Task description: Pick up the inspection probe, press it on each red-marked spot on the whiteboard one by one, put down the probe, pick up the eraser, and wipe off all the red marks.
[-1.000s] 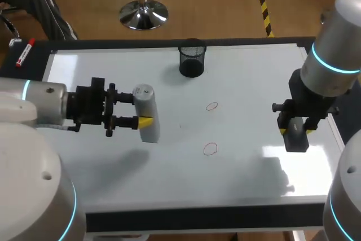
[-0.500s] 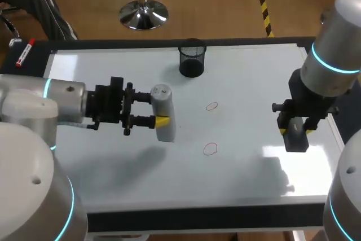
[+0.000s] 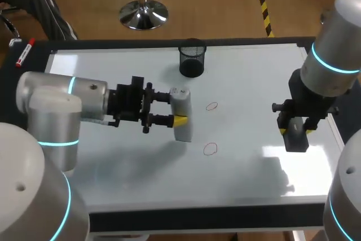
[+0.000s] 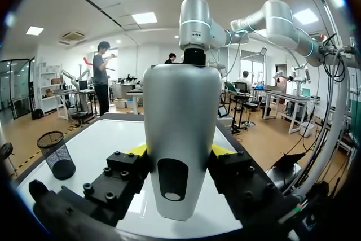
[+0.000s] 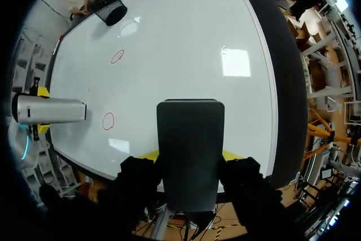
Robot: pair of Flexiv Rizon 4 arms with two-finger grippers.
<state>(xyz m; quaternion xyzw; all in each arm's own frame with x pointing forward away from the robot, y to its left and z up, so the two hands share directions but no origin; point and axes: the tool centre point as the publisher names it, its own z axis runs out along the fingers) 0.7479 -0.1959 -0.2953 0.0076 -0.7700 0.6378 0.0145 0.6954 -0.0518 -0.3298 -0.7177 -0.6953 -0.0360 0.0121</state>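
You have the probe (image 3: pixel 181 114) clamped in the left gripper (image 3: pixel 176 108), one yellow-tipped finger on each side of its grey body. In the left wrist view the probe (image 4: pixel 180 139) stands between the fingers of that gripper (image 4: pixel 180 150), with a dark oval window low on the side you see. It sits over the middle of the whiteboard (image 3: pixel 113 66), left of both red marks. The far mark (image 3: pixel 211 106) and the near mark (image 3: pixel 210 149) are small red ovals, each a short way from the probe and not touched by it. The probe's tip is clear of the board.

The right wrist view shows the probe (image 5: pixel 49 110) beside the near mark (image 5: pixel 108 120), with the far mark (image 5: pixel 117 56) further on.

Your right gripper (image 3: pixel 294 131) is over the board's right side, well apart from the marks, its jaws clamped on the eraser (image 3: pixel 295 137). In its own view the eraser (image 5: pixel 190 150) is a dark block filling the gap between the fingers of the gripper (image 5: pixel 189 154).

A black mesh cup (image 3: pixel 192 58) stands at the board's far edge. A red-capped marker (image 3: pixel 25 52) lies off the board's far left corner.
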